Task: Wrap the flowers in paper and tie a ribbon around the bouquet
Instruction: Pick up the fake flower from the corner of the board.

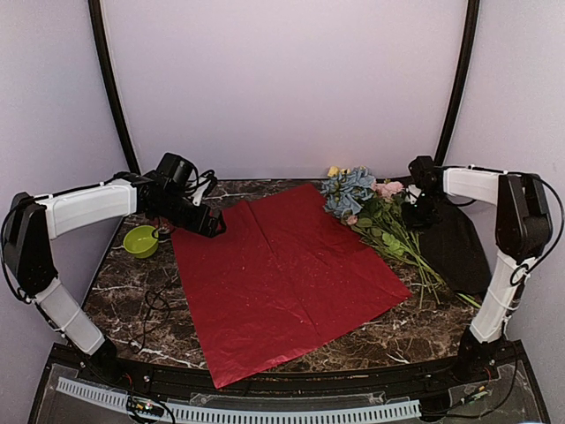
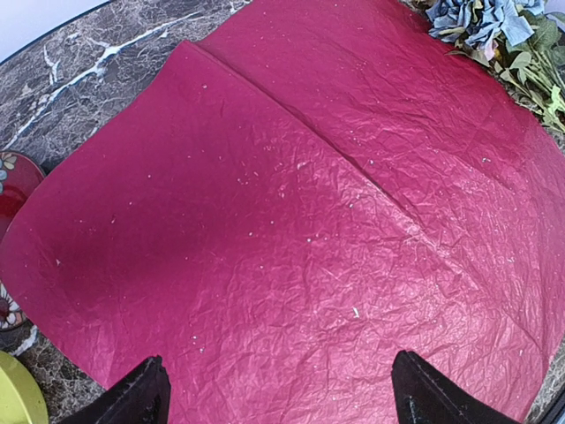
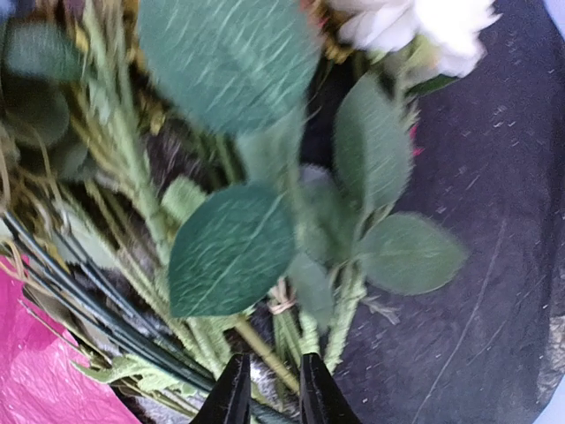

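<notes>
Flowers [image 1: 371, 210] at worktop's [image 1: 124, 287] far right edge, by the paper's [image 1: 282, 265] corner. My right gripper [image 3: 267, 389]: fingers nearly together at the stems, clamped or not I can't tell. Left gripper [image 2: 278, 397] wide apart over paper. Gather every stem, lift level.

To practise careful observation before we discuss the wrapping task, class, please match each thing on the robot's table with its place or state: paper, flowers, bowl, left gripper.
Things:
1. paper
2. flowers
3. bowl
4. left gripper

Places or states:
A. lime green, left of the red sheet
B. wide open, holding nothing
C. spread flat in the middle of the table
D. lying at the red sheet's far right corner

Pairs: 1-C, 2-D, 3-A, 4-B
</notes>
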